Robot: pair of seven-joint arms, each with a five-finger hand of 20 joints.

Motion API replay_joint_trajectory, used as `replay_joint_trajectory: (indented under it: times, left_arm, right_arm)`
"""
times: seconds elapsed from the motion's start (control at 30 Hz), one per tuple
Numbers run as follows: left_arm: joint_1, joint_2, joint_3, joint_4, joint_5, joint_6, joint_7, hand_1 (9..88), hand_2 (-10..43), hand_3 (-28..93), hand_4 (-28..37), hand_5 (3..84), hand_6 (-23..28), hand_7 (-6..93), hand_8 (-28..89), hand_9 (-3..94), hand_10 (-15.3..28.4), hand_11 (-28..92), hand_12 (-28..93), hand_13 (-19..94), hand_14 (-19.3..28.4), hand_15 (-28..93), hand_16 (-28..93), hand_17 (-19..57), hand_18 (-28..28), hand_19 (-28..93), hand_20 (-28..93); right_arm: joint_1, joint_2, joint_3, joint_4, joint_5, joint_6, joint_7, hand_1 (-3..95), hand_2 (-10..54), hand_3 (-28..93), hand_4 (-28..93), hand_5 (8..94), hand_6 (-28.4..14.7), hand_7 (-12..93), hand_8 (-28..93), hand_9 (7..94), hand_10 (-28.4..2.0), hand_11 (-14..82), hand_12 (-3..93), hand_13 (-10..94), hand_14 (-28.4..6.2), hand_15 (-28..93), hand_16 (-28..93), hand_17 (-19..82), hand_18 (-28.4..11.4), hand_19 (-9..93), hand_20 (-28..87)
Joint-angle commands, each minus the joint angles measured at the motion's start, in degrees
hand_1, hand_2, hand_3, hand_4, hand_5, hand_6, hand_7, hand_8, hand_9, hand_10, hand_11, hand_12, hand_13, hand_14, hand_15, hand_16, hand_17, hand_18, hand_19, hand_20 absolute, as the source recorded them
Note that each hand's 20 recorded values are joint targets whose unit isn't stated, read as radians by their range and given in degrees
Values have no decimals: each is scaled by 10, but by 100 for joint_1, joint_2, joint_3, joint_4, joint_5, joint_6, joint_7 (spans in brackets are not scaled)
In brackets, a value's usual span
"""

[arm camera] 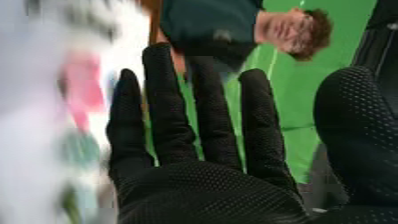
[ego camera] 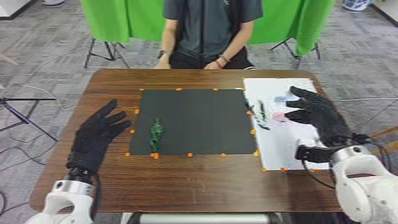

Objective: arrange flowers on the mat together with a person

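Right hand [ego camera: 327, 120]: open, fingers extended | pink flower [ego camera: 280, 117]: on white sheet [ego camera: 271, 89], near its fingers

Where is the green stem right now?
In the head view, the green stem lies on the left part of the black mat, on the side nearer the robot's left hand.

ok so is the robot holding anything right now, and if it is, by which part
Nothing is held: the left hand and the right hand are both open and empty.
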Motion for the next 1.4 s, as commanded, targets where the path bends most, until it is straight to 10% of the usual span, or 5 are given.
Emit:
replay_joint_trajectory:
  times: [0.03, 0.47, 0.83, 1.4]
  left_arm:
    - [23, 95, 5, 14, -57, 72, 77, 214, 67, 769, -283, 358, 58, 96, -85, 356, 183, 214, 86, 275, 270, 451, -73, -84, 249, 503, 147]
    - [107, 173, -59, -23, -103, 170, 239, 214, 67, 770, -283, 359, 58, 97, -85, 356, 183, 215, 86, 275, 271, 454, -74, -84, 249, 503, 146]
    - [18, 111, -71, -11, -54, 115, 110, 216, 67, 770, -283, 358, 58, 96, -85, 355, 183, 216, 87, 275, 270, 454, -74, -84, 249, 504, 147]
    - [28, 114, -78, -22, -53, 116, 115, 217, 65, 774, -283, 358, 58, 98, -85, 355, 183, 216, 86, 275, 271, 455, -75, -84, 249, 504, 147]
  right_arm:
    - [-577, 791, 423, -213, -842, 954, 837, 263, 22, 783, -267, 445, 30, 180, -140, 535, -125, 208, 145, 482, -155, 446, 118, 138, -235, 624, 215]
    - [-1476, 1243, 1072, -331, -2770, 676, 2392, 312, -22, 767, -257, 494, 9, 174, -134, 585, -140, 292, 150, 567, -140, 567, 107, 230, -233, 731, 199]
    - [-1390, 1345, 651, -108, -4037, 43, 3300, 328, -51, 762, -246, 552, -1, 173, -131, 614, -137, 315, 149, 597, -138, 598, 105, 246, -228, 764, 160]
    - [-884, 1564, -102, 388, -4779, -608, 3608, 341, -70, 747, -235, 587, -9, 160, -126, 633, -153, 306, 153, 615, -142, 619, 113, 227, -239, 773, 125]
